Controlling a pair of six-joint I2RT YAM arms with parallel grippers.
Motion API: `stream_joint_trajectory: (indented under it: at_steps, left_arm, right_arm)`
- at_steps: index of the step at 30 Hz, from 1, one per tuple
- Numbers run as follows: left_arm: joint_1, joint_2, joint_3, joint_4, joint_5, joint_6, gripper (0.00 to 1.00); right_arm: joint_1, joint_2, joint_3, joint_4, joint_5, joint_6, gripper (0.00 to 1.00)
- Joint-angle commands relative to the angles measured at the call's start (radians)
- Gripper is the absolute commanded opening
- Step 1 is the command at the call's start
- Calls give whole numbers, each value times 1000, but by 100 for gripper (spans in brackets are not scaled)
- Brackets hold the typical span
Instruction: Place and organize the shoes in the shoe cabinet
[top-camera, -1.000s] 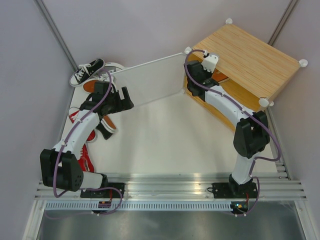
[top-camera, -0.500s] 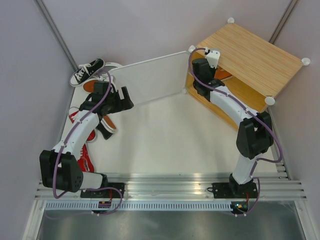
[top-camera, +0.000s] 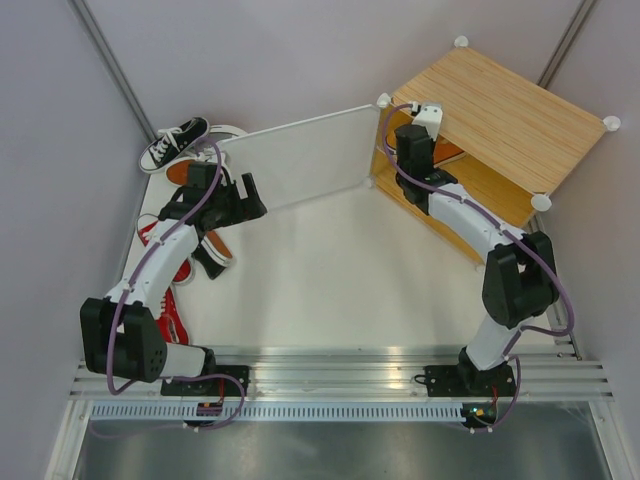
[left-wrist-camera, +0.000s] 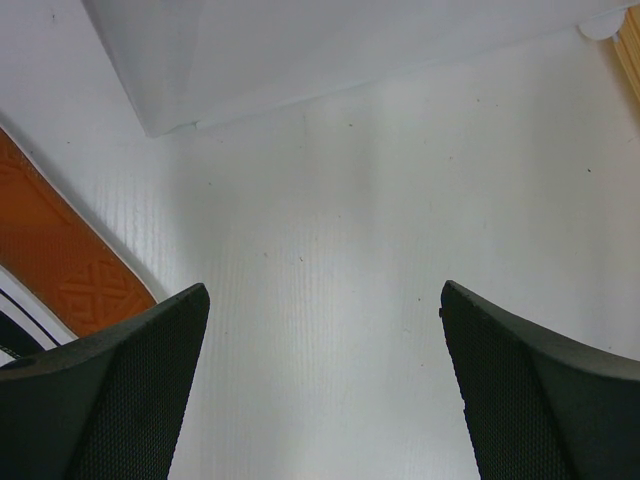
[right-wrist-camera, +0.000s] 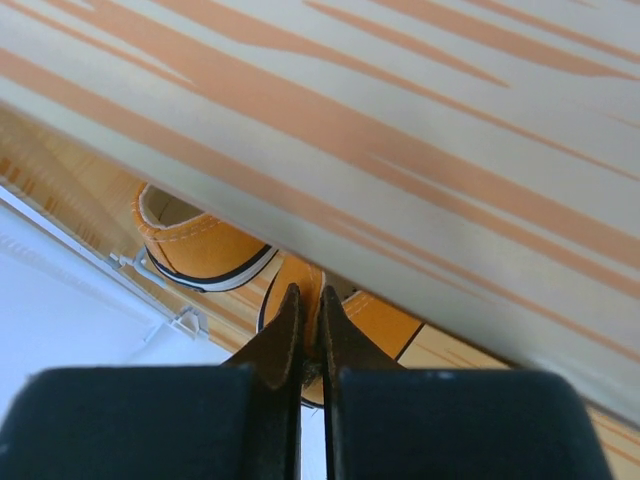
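The shoe cabinet (top-camera: 510, 110) stands at the back right with its frosted door (top-camera: 295, 160) swung open to the left. My right gripper (top-camera: 414, 152) is at the cabinet opening. In the right wrist view it (right-wrist-camera: 305, 297) is shut on the heel rim of an orange shoe (right-wrist-camera: 385, 322) on the inner shelf, beside a second orange shoe (right-wrist-camera: 196, 246). My left gripper (top-camera: 248, 196) is open and empty over bare floor by the door's free end. Black (top-camera: 174, 141) and red (top-camera: 158, 234) shoes lie at the far left.
The left wrist view shows the door's lower edge (left-wrist-camera: 300, 60) ahead and an orange-brown outsole (left-wrist-camera: 60, 250) to the left. More shoes lie under the left arm (top-camera: 212, 252) and near its base (top-camera: 174, 316). Grey walls close both sides.
My right gripper has moved right, further into the cabinet opening, with the orange shoe. The cabinet and door have shifted slightly right. The left arm has not moved.
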Motion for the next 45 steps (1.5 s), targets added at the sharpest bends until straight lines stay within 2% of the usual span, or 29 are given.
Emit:
stream_joint_trajectory:
  at_steps: [1,7,16,27,45]
  left_arm:
    - [7,7,12,10,17,-32,99]
    - [7,9,10,10,18,-35,99]
    - [8,6,7,10,12,-34,99]
    - [8,6,6,10,12,-31,99]
    - [10,3,6,7,0,-29,99]
  right_arm:
    - [-58,-50,-45,138,-7,-43,1]
    - [-56,-87,-74,237,25,-114,1]
    - [-55,-42,-79,308,97,-206,1]
    - [-65,4,-131,313,112,-209,1]
    - [-81,67,-80,296,144,-209,1]
